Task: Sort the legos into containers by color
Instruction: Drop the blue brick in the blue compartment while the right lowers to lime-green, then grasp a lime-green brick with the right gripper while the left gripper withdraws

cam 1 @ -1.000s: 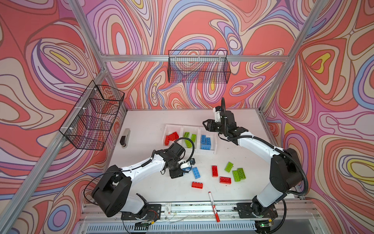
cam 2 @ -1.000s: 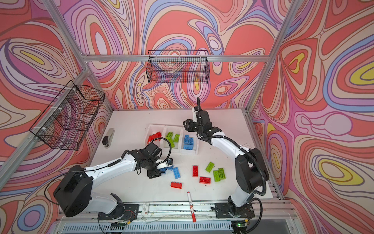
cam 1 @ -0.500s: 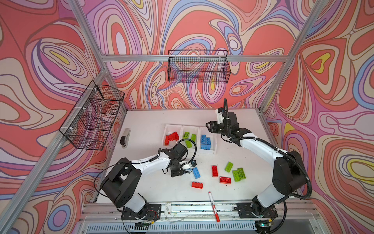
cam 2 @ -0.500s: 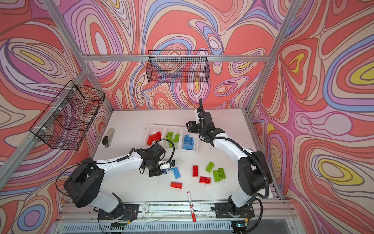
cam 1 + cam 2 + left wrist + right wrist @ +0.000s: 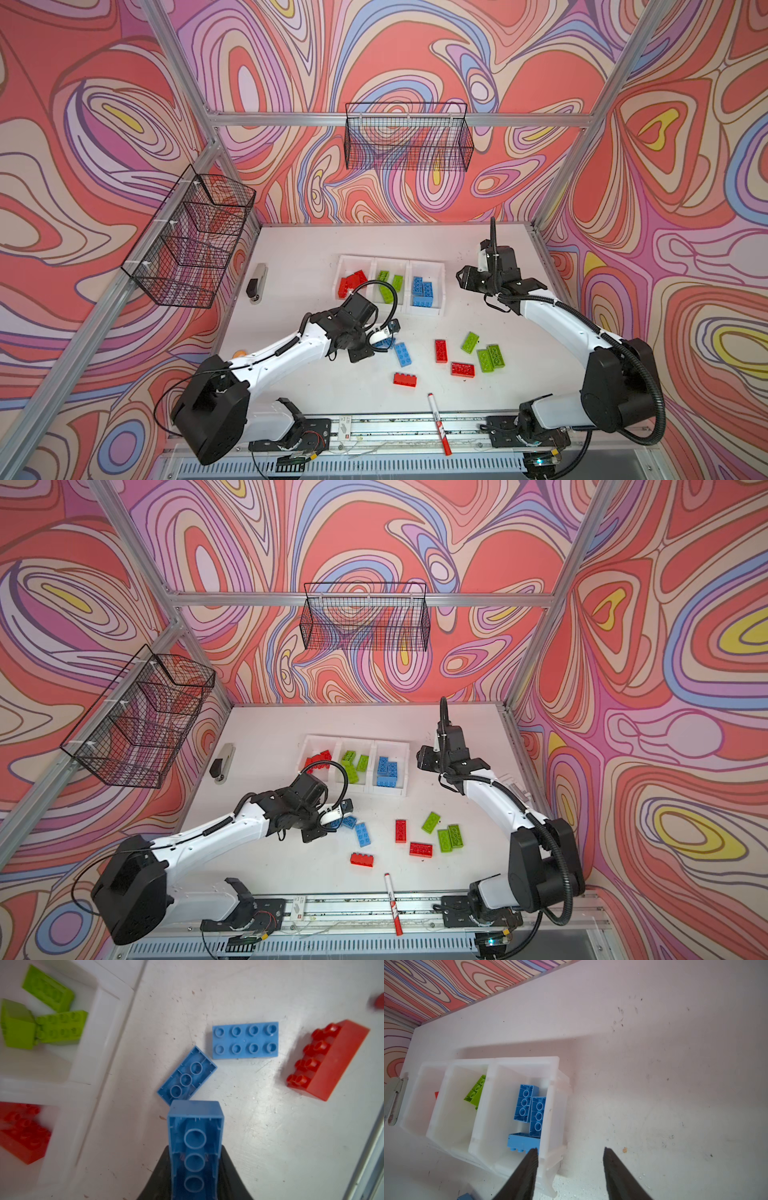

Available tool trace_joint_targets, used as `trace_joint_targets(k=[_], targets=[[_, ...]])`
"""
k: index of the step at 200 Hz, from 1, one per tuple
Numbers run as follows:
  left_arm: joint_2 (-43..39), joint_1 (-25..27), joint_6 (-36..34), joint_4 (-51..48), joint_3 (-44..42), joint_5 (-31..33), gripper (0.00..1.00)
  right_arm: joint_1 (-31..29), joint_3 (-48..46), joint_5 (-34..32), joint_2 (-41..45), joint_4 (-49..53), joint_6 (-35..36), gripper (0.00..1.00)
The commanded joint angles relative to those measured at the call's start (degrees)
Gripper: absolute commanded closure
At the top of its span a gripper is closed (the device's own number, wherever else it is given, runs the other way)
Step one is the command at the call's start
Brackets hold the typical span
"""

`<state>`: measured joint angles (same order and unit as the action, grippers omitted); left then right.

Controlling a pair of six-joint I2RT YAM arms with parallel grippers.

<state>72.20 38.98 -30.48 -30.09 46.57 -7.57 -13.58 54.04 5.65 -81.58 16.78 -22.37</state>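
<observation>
Left gripper (image 5: 195,1159) is clamped on a blue brick (image 5: 195,1118). The brick is pinched across its narrow sides near one end. Its hollow underside is turned to the wrist camera, and a smaller part of its length sticks out past the fingertips. Whether it is clear of the table (image 5: 259,1115) cannot be told.

Right gripper (image 5: 570,1149) is part open with nothing between the jaws, just beside the outer wall of the blue bin (image 5: 554,1093).

Containers (image 5: 374,261): red, green and blue are seen in separate bins in both top views. Not yet sorted, on the table: studs-up blue brick (image 5: 245,1040), upturned blue brick (image 5: 187,1078), red bricks (image 5: 441,351), green bricks (image 5: 484,360).

Risks:
- With an end grip and a short overhang, the brick can be levered in the pads and twisted or dropped if its free end is clipped. The upturned blue brick lies just beside that end, so it is the likely catch.
- The green bin (image 5: 391,307) sits nearest the left gripper, so an early release would put blue in green.
- The right gripper is moving away from the blue bin, but arm-to-arm contact is possible unless it is cleared.
- The blue bin already holds a leaning pile, so a brick dropped on top may be bounced over the rim.
- The cable loop (image 5: 388,291) hangs over the green bin, so snagging on a rim is possible.
</observation>
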Motion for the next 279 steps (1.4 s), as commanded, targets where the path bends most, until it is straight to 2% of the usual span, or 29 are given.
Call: trace_joint_targets(k=[1,21,34,56,83,132,171,200,215,245,265,279], targets=[[-1.17,-1.13,4.21,3.60,4.79,-0.75,0.84,0.83,-2.70,-0.51,1.09,0.59,-1.84,0.46],[2.24,-2.54,7.11,6.79,10.80,-1.59,0.85,0.84,-4.85,-0.85,3.22,0.73,-2.54,0.46],[5.96,-2.77,9.42,9.71,15.11,-0.05,0.86,0.94,-5.62,-1.62,5.05,2.20,-2.50,0.46],[13.23,-2.77,14.48,15.56,21.66,2.43,0.82,1.31,-7.58,-2.98,8.63,5.23,-3.40,0.46],[23.27,-1.80,20.75,19.85,30.17,0.69,0.77,3.66,-11.81,0.15,12.98,5.68,-7.86,0.46],[39.21,2.30,26.84,13.95,45.50,4.69,0.78,5.88,-14.26,-2.26,19.18,15.30,-9.33,0.45],[44.56,3.70,32.54,12.95,48.49,4.19,0.74,6.07,-16.14,-3.35,22.40,21.65,-12.13,0.45],[47.43,5.09,34.07,12.43,50.53,4.66,0.70,6.20,-16.80,-4.93,22.31,22.63,-14.88,0.42],[48.64,5.29,35.52,11.95,51.70,4.70,0.65,6.13,-17.57,-5.21,21.73,23.19,-16.24,0.41],[49.02,5.49,36.64,12.51,51.47,4.02,0.46,6.12,-19.36,-4.83,21.78,23.84,-18.15,0.40],[47.09,5.49,35.93,14.63,48.82,6.90,0.31,6.19,-19.08,-5.91,21.75,24.92,-18.15,0.39],[45.60,5.41,34.35,17.07,47.92,8.56,0.28,6.20,-18.78,-5.91,21.38,25.52,-18.04,0.39]])
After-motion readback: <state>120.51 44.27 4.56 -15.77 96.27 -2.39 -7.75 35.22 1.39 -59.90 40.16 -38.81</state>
